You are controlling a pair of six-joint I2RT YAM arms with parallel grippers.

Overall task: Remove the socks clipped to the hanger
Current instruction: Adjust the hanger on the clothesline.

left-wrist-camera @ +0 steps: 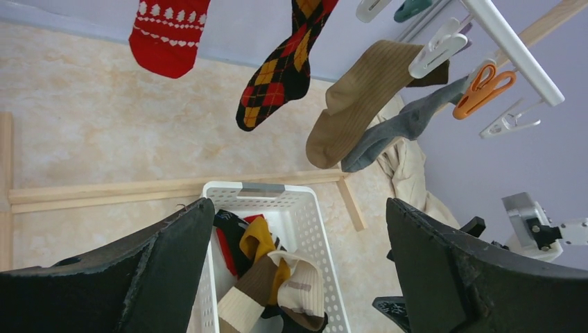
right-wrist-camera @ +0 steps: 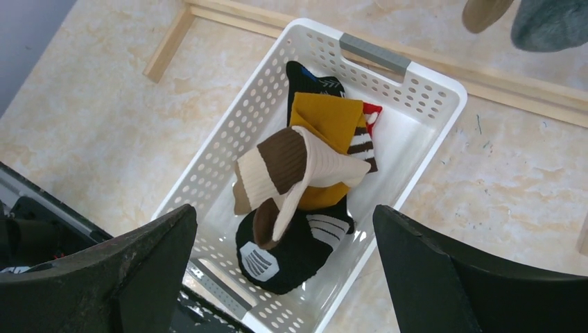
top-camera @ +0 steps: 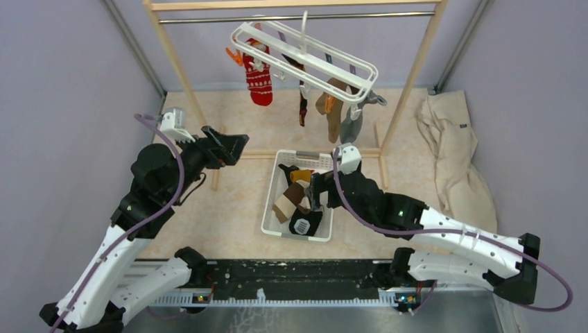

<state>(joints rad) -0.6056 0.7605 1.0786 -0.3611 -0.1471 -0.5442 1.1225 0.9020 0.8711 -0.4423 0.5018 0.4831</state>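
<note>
**Four socks (top-camera: pixel 259 83) on the hanger (left-wrist-camera: pixel 513 50), both pincers empty**

The hanger hangs by its hook from the bar of the wooden rack (top-camera: pixel 177 62), above and behind the white basket (top-camera: pixel 272 201). I think it is put there so that a sock taken off has only a short way down into the basket.

The left pincer (top-camera: pixel 232 147) is raised to the left of the basket, beyond its far corner. Its jaws are wide apart with nothing between them, and it looks up toward the hanging socks (probably to choose the next one). The right pincer (top-camera: pixel 315 193) is low over the right rim of the basket, also with jaws apart and empty.

I can count four socks clipped behind the basket:
- a red sock (left-wrist-camera: pixel 166 35) with white pattern
- an argyle sock (left-wrist-camera: pixel 281 69), dark with red and yellow diamonds
- a ribbed tan sock (left-wrist-camera: pixel 353 104)
- a grey sock (left-wrist-camera: pixel 399 132) beside it, partly under it

All hang loose, toes down. Some clips (left-wrist-camera: pixel 485 87) on the hanger are free.

In the basket lie a brown-and-cream sock (right-wrist-camera: pixel 284 166), a mustard sock (right-wrist-camera: pixel 326 118) and a black sock (right-wrist-camera: pixel 291 253), in a soft heap. So the task seems more than half done.
</note>
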